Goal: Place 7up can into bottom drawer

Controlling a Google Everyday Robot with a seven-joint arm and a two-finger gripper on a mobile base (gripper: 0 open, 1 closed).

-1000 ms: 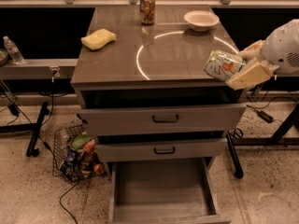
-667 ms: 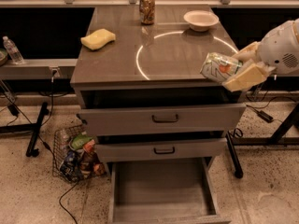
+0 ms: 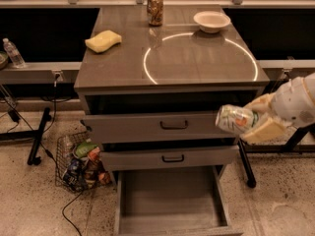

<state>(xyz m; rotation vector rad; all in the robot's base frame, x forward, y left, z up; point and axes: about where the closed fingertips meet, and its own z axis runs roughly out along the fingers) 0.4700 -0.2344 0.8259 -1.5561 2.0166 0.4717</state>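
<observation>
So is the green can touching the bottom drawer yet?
Apart. Camera view shows the gripper holding the 7up can at the right, well above the open bottom drawer.

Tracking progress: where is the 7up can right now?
The 7up can lies sideways in the gripper at picture right, beside the top drawer, above the open bottom drawer's right side.

Down it comes! A second ago the cream two-fingered pincer (image 3: 251,121) held the small pale green-and-white aluminium 7up can (image 3: 235,119) level with the grey worktop (image 3: 172,77) at its right front corner. Now both have sunk lower, in front of the right end of the top grey drawer front (image 3: 147,128), the can still clamped sideways.
</observation>
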